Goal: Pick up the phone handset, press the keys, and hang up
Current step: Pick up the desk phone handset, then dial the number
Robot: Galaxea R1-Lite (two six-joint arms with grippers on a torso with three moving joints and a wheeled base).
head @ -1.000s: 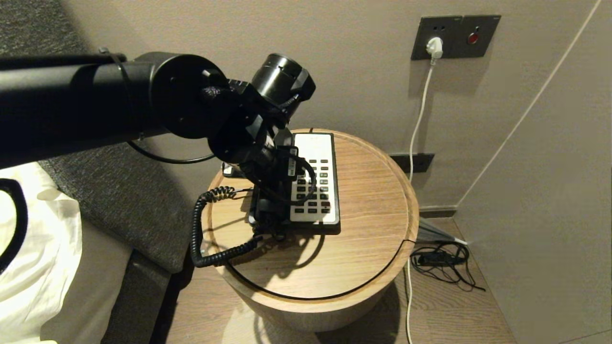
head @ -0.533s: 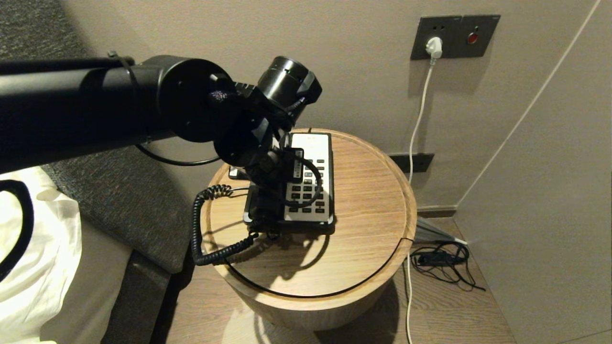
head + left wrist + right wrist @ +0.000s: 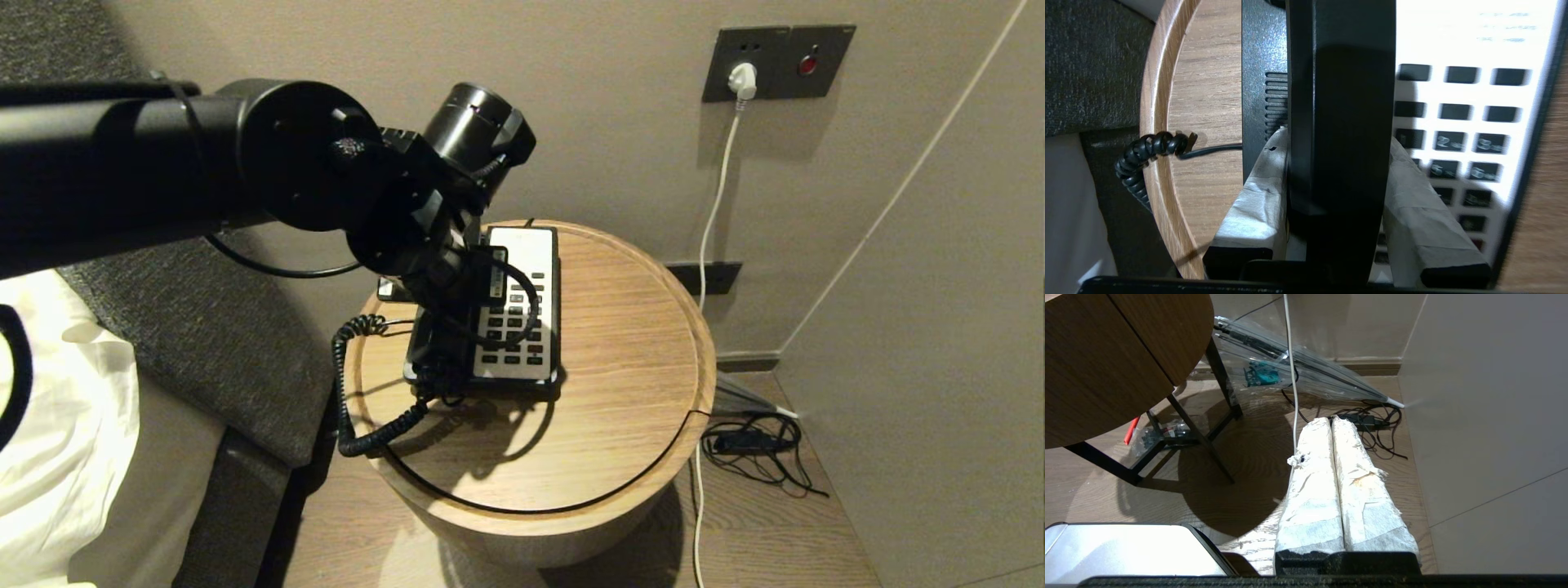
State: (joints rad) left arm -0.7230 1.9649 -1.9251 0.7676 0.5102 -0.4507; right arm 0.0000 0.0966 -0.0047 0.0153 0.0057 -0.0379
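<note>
My left gripper (image 3: 1336, 136) is shut on the black phone handset (image 3: 1339, 102), with one taped finger on each side of it. It holds the handset lengthwise over the cradle side of the black-and-white phone base (image 3: 535, 245). I cannot tell whether the handset touches the base. In the head view the gripper (image 3: 445, 327) hides most of the handset. The keys (image 3: 514, 327) lie beside it, also seen in the left wrist view (image 3: 1457, 139). The coiled cord (image 3: 343, 392) hangs over the table's left edge. My right gripper (image 3: 1331, 420) is shut and empty, low above the floor.
The phone stands on a round wooden table (image 3: 620, 343) with a raised rim. A bed with a grey headboard (image 3: 204, 327) is to the left. A white cable (image 3: 714, 204) runs from a wall socket. A folded umbrella (image 3: 1306, 371) and black cables (image 3: 751, 445) lie on the floor.
The phone base has slid to the left on the table. The coiled cord lies much where it did.
</note>
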